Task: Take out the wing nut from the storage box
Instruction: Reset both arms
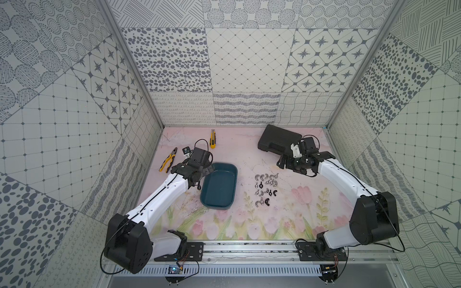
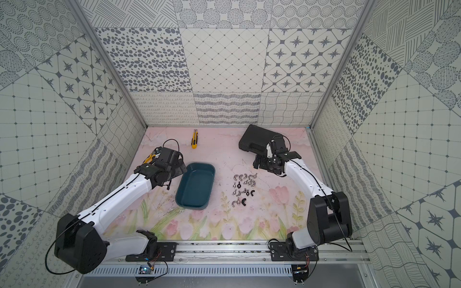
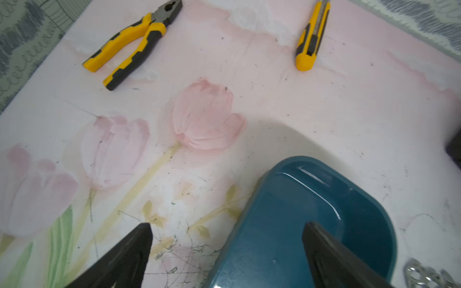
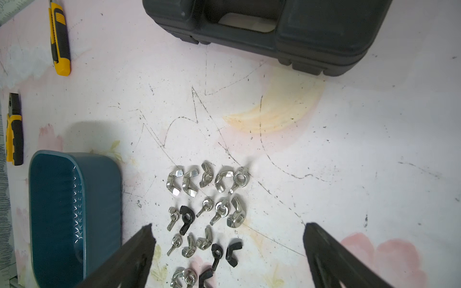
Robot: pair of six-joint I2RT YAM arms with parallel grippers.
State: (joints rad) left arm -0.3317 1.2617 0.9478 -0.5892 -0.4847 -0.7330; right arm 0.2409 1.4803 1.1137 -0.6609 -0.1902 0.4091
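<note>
Dark teal shallow plastic storage box (image 1: pixel 219 185) sits mid-bench (image 1: pixel 249 154), w/ silver & black metal wing nuts (image 1: pixel 266 189) in rows just beside it, robot's right. Left jaws apart, astride box rim; right jaws apart, near nuts.

My left wrist camera shows the pliers (image 2: pixel 150 157) beyond the storage box (image 2: pixel 195 185). Beside it, blurred wing nuts (image 3: pixel 419 273) run off-frame.
</note>
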